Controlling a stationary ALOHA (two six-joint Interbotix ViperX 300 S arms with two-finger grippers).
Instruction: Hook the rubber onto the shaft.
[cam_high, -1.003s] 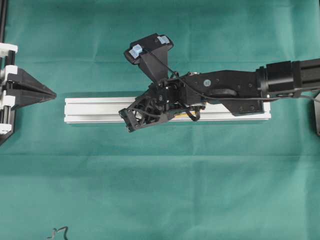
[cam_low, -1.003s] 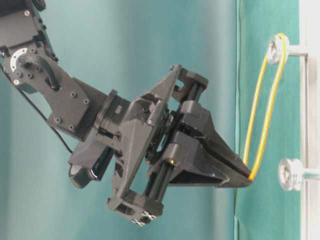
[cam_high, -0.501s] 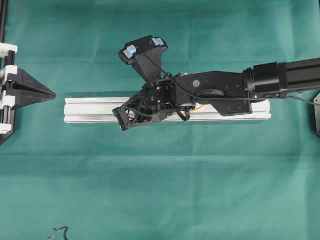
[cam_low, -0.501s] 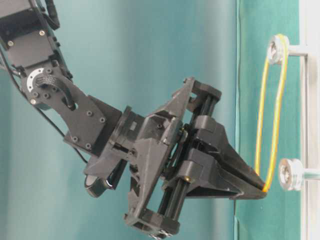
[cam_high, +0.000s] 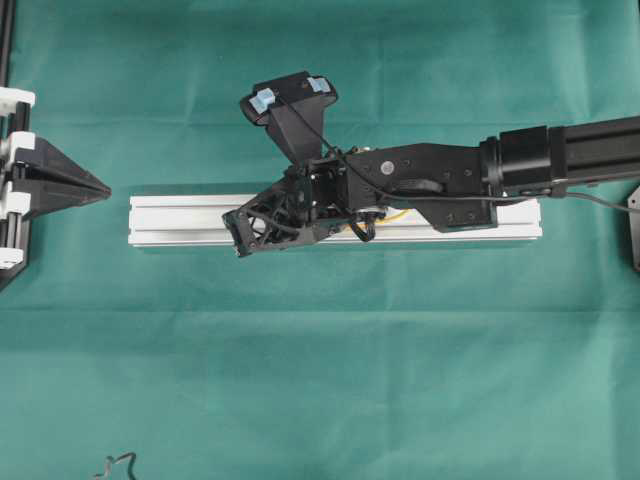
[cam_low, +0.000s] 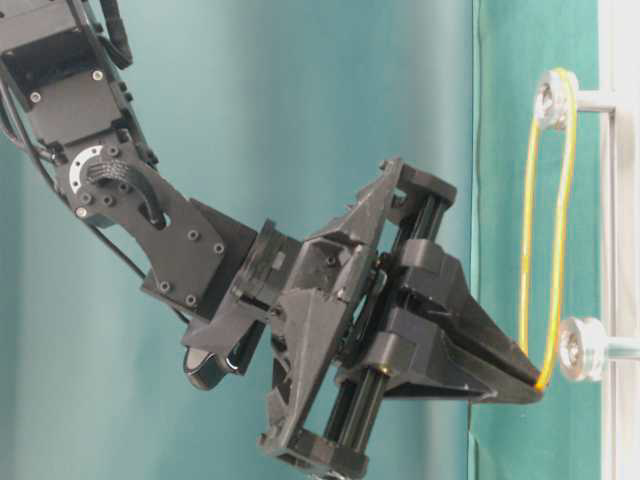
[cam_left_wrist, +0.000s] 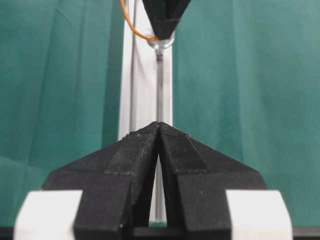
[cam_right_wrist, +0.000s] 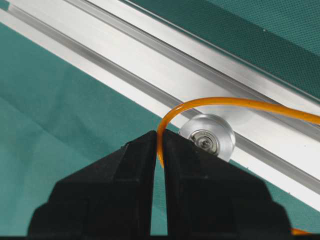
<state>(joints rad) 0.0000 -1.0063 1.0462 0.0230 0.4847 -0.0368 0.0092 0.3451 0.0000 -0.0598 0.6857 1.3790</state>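
The rubber (cam_low: 525, 260), a thin orange loop, hangs from the upper pulley (cam_low: 553, 95) and is stretched down to the lower shaft's pulley (cam_low: 580, 348). My right gripper (cam_low: 538, 383) is shut on the loop's lower end, its tip just beside that pulley. In the right wrist view the rubber (cam_right_wrist: 225, 101) arcs over the pulley (cam_right_wrist: 207, 137) and runs down between my fingertips (cam_right_wrist: 160, 134). Both shafts stand on the aluminium rail (cam_high: 180, 220). My left gripper (cam_high: 105, 187) is shut and holds nothing, well off the rail's left end. Its tips (cam_left_wrist: 158, 124) point along the rail.
A small dark squiggle of wire (cam_high: 115, 465) lies at the cloth's front left edge. A black frame post (cam_high: 8, 40) runs along the far left. The right arm (cam_high: 560, 155) reaches in over the rail from the right.
My right gripper has carried the rubber's end along the rail, left in the overhead view, drawing the loop longer until its end is level with the lower pulley. The left gripper has not moved.
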